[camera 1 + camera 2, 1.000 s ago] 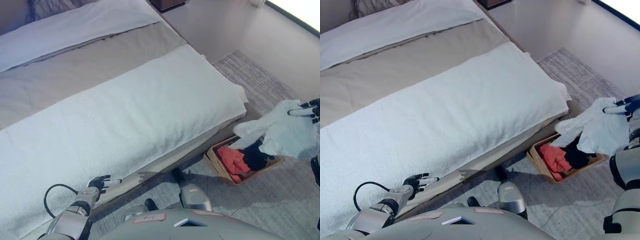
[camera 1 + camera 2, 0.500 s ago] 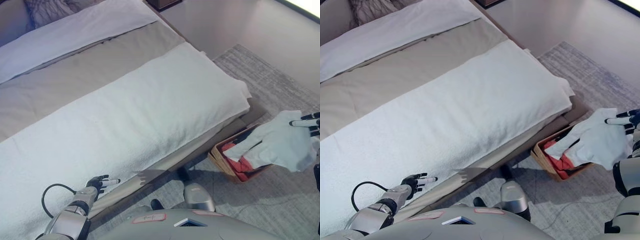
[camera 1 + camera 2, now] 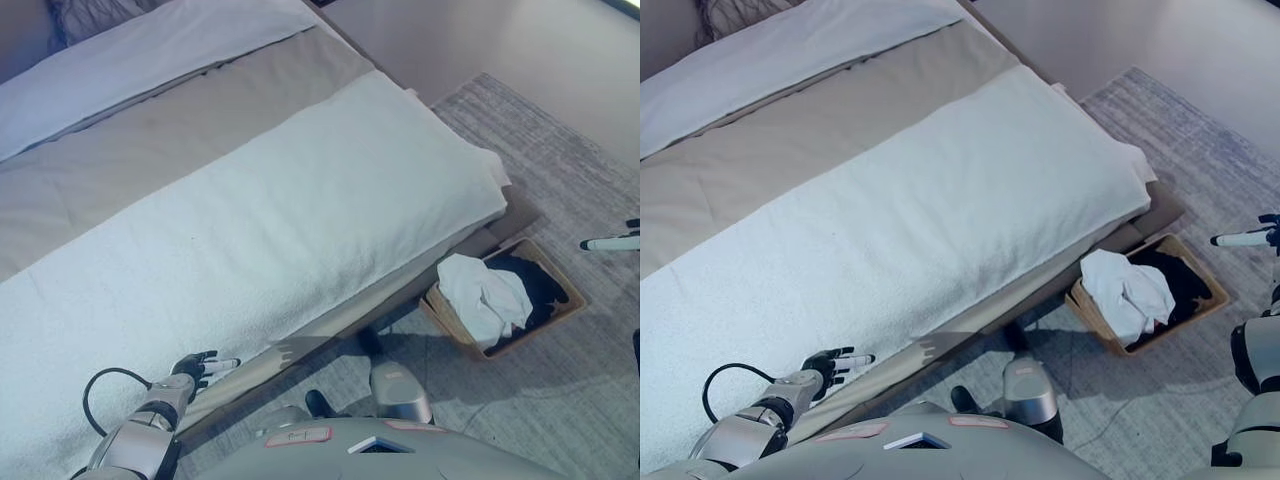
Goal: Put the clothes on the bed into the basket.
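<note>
White garment [image 3: 486, 297] lying crumpled in the basket [image 3: 568, 307], over the left half, with a black garment [image 3: 535, 283] filling the part nearer the far corner. Basket on the grey rug [image 3: 560, 160], just beside the foot corner of the bed [image 3: 250, 210]. Bed covered by a white blanket [image 3: 300, 220] across the near part, a beige sheet [image 3: 180, 130] behind it and a flat white cover towards the head.

Right hand [image 3: 1252, 237] at the right edge of both views, above the rug and apart from the basket, fingers [image 3: 1238, 239] stretched out straight and holding nothing; mostly cut off by the edge, so only an outstretched white-tipped part seems clear.

Left hand [image 3: 200, 364] low at the lower left, by the near edge of the bed, fingers relaxed and spread, gripping nothing, tips close to the blanket's edge.
</note>
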Robot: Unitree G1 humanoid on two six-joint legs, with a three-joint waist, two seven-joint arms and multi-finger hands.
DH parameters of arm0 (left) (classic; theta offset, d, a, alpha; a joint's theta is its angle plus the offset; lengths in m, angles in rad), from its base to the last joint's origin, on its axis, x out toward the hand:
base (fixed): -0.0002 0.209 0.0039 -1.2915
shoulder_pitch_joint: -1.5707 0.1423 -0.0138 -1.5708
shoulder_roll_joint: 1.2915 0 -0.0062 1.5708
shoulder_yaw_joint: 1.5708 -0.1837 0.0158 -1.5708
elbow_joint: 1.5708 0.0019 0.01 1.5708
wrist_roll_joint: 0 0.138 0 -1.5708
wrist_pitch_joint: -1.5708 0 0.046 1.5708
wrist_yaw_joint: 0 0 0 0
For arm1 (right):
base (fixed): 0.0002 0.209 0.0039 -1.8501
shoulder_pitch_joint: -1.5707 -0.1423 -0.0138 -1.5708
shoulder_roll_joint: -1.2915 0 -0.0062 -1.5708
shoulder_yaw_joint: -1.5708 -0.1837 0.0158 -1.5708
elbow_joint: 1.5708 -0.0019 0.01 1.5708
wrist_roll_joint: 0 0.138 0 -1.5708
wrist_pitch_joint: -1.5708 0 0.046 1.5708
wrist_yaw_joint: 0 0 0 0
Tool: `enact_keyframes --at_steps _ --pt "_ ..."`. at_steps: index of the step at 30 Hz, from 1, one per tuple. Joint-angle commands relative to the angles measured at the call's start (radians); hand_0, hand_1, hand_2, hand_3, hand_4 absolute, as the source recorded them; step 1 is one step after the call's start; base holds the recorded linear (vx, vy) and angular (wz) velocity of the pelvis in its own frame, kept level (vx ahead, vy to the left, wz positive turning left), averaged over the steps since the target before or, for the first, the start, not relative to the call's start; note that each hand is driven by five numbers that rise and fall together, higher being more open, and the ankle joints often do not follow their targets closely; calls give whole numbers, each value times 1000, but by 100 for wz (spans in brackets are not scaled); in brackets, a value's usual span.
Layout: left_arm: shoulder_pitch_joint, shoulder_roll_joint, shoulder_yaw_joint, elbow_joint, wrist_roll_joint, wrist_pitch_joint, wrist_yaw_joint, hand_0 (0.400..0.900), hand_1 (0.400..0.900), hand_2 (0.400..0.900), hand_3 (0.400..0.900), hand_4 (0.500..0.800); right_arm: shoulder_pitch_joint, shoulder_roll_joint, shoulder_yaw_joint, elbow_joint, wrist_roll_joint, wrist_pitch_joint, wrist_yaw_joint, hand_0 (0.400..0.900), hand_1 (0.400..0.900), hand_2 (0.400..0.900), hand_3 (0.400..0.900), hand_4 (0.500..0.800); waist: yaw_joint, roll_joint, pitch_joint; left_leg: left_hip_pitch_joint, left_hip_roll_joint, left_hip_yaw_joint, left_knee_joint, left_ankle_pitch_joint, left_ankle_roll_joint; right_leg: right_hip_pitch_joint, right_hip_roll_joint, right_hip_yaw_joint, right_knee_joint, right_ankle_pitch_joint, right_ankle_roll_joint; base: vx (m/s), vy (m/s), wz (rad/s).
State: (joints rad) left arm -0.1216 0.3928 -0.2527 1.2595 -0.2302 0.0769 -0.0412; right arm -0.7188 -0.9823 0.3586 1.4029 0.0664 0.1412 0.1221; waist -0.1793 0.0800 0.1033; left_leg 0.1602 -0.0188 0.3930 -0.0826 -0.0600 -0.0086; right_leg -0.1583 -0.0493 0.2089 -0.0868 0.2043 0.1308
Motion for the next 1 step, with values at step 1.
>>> enact_keyframes --at_steps 1 --pt "-26 78 14 34 24 -11 17 900 900 900 900 800 -53 -93 41 1 3 -35 -41 900 900 900 900 800 31 -50 -45 -25 19 -89 99 -121 4 -17 -41 -14 45 -27 77 0 0 0"
